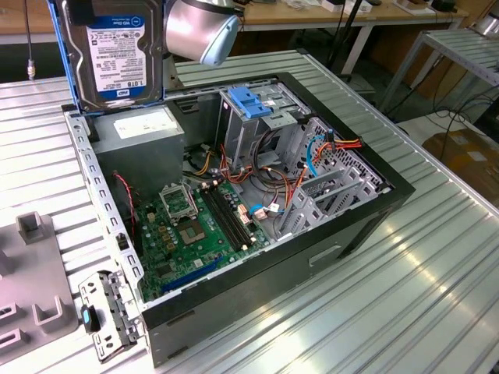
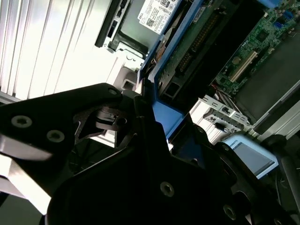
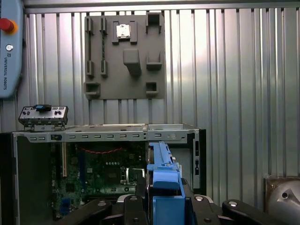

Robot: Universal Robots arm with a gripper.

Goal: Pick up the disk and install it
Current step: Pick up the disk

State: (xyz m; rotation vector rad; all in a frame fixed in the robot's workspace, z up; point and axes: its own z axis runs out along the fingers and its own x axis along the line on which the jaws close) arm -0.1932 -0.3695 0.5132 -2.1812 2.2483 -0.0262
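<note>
**Disk held on edge over the open case**

In the exterior view the disk point(image 1: 117, 54) hung at the upper left of the frame. It was above the back corner of the open case point(image 1: 366, 226), over the grey power supply point(image 1: 144, 132), and touched neither. My gripper point(image 3: 161, 206) was clamped on it. In the first wrist view, bottom centre, the dark fingers point(image 3: 197, 206) pressed the disk's blue rail point(image 3: 164, 178) from both sides. In the second wrist view the same rail point(image 2: 171, 117) ran from centre frame up toward the upper right.

I judged this to be the carrying step, with the disk lifted and not yet seated. To do it well I needed an even squeeze on the rails, not on the circuit side. I also needed to travel slowly, with the lower edge kept above the case rim and away from the cables near the bay point(image 1: 249, 101) at top centre.

The disk stood on edge. Its labelled face was turned toward the exterior camera, and its long axis ran roughly up and down the frame, leaning slightly. The frame's top cut off its upper end. I could not tell which end carried the connectors.
</note>
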